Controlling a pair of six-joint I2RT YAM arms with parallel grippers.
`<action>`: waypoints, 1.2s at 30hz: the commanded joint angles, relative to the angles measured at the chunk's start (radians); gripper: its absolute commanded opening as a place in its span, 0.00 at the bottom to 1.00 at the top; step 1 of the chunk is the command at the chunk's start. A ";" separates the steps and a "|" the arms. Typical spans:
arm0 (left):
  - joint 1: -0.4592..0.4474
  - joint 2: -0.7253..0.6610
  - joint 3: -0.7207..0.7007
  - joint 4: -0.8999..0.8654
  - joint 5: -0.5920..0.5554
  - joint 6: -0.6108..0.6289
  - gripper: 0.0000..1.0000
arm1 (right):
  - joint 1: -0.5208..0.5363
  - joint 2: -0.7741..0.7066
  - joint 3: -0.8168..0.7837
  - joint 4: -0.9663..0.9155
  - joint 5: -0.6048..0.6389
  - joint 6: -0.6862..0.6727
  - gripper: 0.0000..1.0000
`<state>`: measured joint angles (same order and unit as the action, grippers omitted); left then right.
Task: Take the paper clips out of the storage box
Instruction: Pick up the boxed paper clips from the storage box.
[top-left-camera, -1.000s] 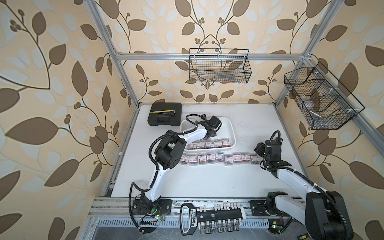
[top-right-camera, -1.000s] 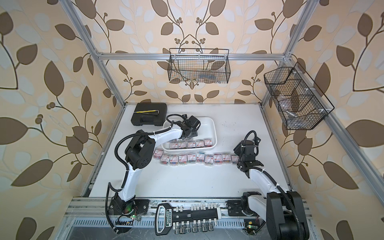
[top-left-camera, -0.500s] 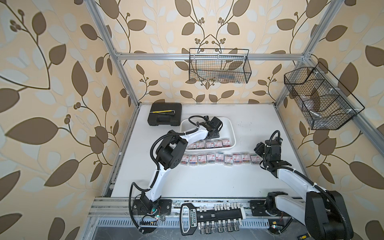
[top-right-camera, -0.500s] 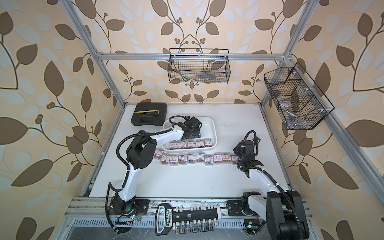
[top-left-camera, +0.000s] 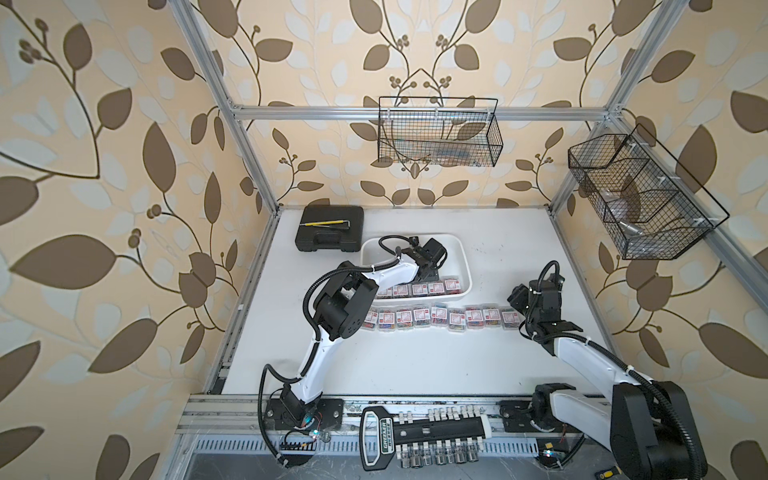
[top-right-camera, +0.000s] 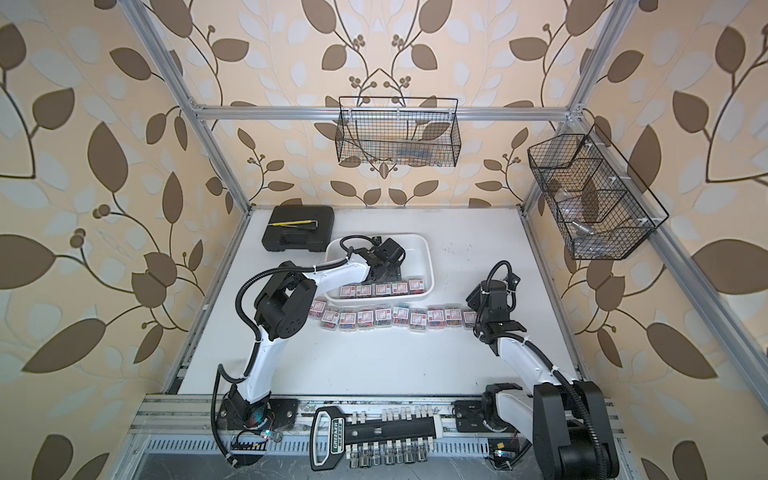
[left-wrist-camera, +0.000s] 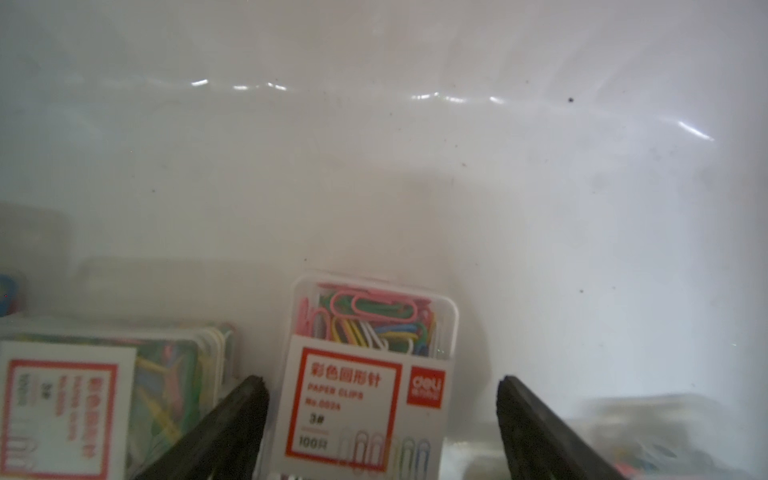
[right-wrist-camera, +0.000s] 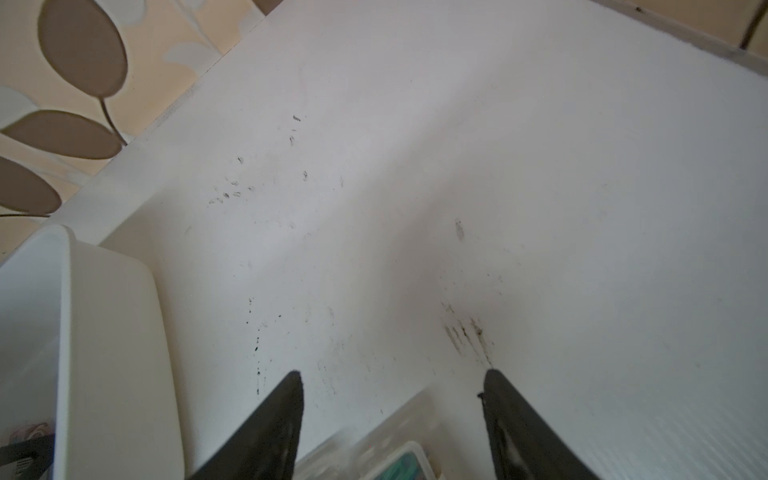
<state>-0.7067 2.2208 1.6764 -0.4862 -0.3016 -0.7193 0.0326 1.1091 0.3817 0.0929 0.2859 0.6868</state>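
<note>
The white storage box (top-left-camera: 462, 252) (top-right-camera: 428, 253) lies at the table's back middle, with a row of clear paper clips boxes (top-left-camera: 419, 287) (top-right-camera: 382, 289) along its near wall. A longer row of paper clips boxes (top-left-camera: 440, 319) (top-right-camera: 395, 318) lies on the table in front of it. My left gripper (top-left-camera: 428, 274) (left-wrist-camera: 382, 386) is down inside the storage box, open. Its fingers straddle one labelled box (left-wrist-camera: 365, 374), one finger close beside it and the other well apart. My right gripper (top-left-camera: 517, 307) (right-wrist-camera: 392, 378) hovers open over the table row's right end, above a clear box (right-wrist-camera: 399, 453).
A black hard case (top-left-camera: 330, 235) sits at the back left beside the storage box. Wire baskets hang on the back wall (top-left-camera: 438, 133) and the right wall (top-left-camera: 640, 195). A socket rail (top-left-camera: 419, 432) lies along the front frame. The storage box's corner (right-wrist-camera: 104, 332) stands near the right gripper.
The left gripper has shifted slightly inside the storage box toward the row of clip boxes. The right arm has not moved.
</note>
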 joint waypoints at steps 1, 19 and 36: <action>0.003 0.044 0.035 -0.075 -0.063 0.001 0.87 | 0.006 0.006 0.034 -0.008 0.027 -0.007 0.69; -0.004 0.023 0.118 -0.151 -0.137 0.084 0.64 | 0.008 -0.006 0.027 -0.007 0.039 -0.003 0.69; -0.005 -0.299 0.009 -0.204 -0.253 0.190 0.55 | 0.013 -0.005 0.030 -0.007 0.045 -0.004 0.69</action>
<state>-0.7074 2.0392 1.7180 -0.6559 -0.4652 -0.5507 0.0395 1.1091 0.3817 0.0929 0.3077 0.6868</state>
